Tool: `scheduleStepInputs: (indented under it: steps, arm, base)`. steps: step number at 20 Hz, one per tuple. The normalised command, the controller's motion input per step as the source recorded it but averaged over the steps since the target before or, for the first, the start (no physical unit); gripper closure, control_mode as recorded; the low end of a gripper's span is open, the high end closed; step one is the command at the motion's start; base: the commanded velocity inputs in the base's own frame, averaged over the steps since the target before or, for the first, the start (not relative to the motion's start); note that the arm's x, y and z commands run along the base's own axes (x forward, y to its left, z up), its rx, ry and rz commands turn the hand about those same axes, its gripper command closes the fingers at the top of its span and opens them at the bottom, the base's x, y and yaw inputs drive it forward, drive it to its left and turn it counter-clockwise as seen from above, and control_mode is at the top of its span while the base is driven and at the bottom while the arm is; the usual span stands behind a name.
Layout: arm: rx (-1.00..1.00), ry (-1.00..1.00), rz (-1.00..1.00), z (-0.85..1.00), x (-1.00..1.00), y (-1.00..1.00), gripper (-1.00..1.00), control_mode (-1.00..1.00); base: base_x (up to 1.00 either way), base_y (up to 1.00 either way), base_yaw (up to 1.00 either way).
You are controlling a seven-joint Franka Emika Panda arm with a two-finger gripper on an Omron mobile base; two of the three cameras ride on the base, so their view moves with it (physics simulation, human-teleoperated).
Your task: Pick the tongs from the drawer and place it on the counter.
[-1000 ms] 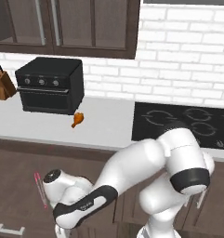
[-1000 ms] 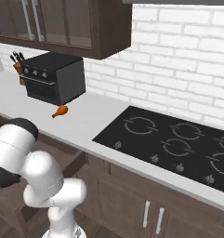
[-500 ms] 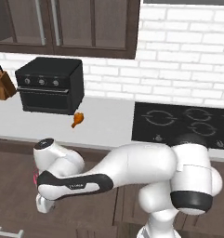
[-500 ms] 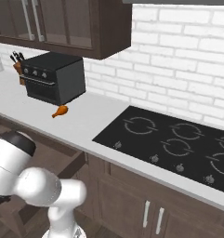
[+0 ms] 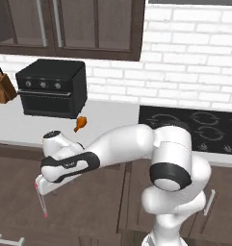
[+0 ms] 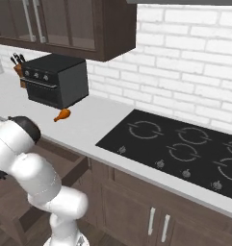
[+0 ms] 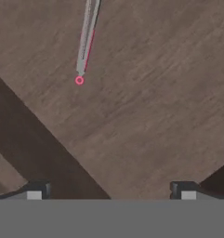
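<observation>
The tongs (image 7: pixel 87 37) lie on the drawer (image 7: pixel 146 107) floor, ahead of the gripper (image 7: pixel 111 191), whose tips are spread wide with nothing between them. Before descent, the hand should be advanced and turned across the thin shaft — gripped mid-length, not at the tip — then lifted towards the counter (image 5: pixel 112 117).

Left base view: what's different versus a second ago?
The white arm swung up and forward; its hand now hangs over the open dark wooden drawer, above the thin pink tongs, jaws apart, gripping nothing. The orange-brown drumstick and black toaster oven stayed put.
</observation>
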Motion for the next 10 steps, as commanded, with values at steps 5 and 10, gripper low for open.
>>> scheduleStepInputs:
  steps: [5, 10]
  arm:
    - [-0.04, -0.03, -0.34, -0.38, 0.32, 0.44, -1.00, -1.00]
    - [-0.09, -0.06, -0.26, -0.14, 0.50, 0.57, -1.00, -1.00]
  base:
    - [0.00, 0.00, 0.00]
    - [0.00, 0.00, 0.00]
